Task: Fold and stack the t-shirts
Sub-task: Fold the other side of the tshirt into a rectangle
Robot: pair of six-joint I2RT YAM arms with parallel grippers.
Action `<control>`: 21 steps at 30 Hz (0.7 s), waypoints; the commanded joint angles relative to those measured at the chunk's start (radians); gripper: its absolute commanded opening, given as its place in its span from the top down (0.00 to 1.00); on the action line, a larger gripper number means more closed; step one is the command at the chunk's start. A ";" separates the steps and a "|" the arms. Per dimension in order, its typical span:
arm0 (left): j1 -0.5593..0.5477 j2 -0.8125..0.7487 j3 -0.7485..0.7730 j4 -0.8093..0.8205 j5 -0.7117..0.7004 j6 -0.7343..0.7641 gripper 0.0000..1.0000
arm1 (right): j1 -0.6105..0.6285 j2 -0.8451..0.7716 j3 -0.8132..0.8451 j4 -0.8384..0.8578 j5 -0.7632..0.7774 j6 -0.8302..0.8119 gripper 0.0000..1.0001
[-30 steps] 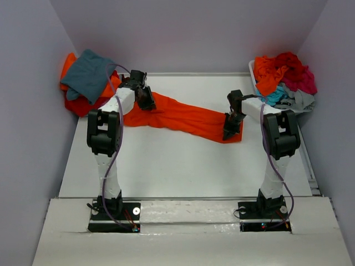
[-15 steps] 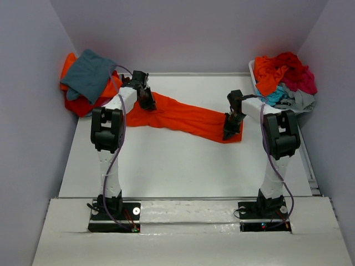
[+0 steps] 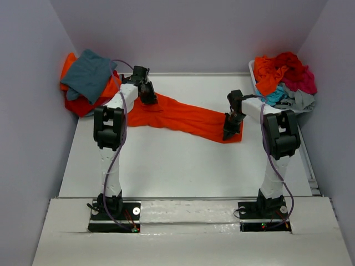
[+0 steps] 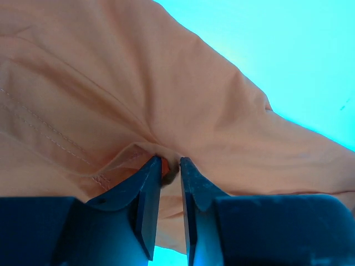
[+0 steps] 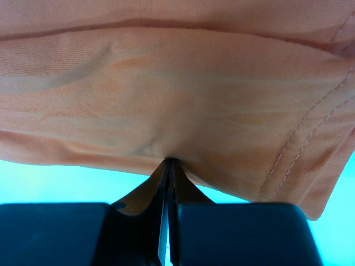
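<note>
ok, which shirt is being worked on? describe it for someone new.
On the white table, between the shirt pile at far left and the heaped bin at far right, lies one orange t-shirt. Unlike the piled shirts, it is stretched out alone, the right gripper pinching one end and the left gripper slightly open at the other.

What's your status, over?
Grippers: right gripper pinches one end of the orange t-shirt, left gripper slightly open at the other. Shirt stretched across the table, bunched. Nothing lying on it.

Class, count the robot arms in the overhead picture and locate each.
2: left arm at the orange t-shirt's left end, right arm at its right end. None seems hidden.
</note>
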 commanded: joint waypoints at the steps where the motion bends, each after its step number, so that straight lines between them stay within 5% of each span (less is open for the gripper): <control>1: -0.005 0.001 0.046 -0.018 -0.023 0.009 0.67 | 0.010 0.020 -0.010 0.005 0.032 -0.015 0.93; 7: -0.005 0.017 0.047 -0.004 -0.014 0.014 0.61 | 0.010 0.019 -0.016 0.011 0.029 -0.015 0.93; 11: -0.005 0.028 0.053 0.003 -0.014 0.020 0.49 | 0.010 0.017 -0.025 0.016 0.027 -0.014 0.93; 14: -0.005 0.034 0.062 0.005 -0.015 0.023 0.32 | 0.010 0.017 -0.031 0.022 0.022 -0.012 0.93; 21: -0.015 0.007 0.033 0.017 -0.037 0.025 0.22 | 0.010 0.009 -0.039 0.027 0.027 -0.012 0.93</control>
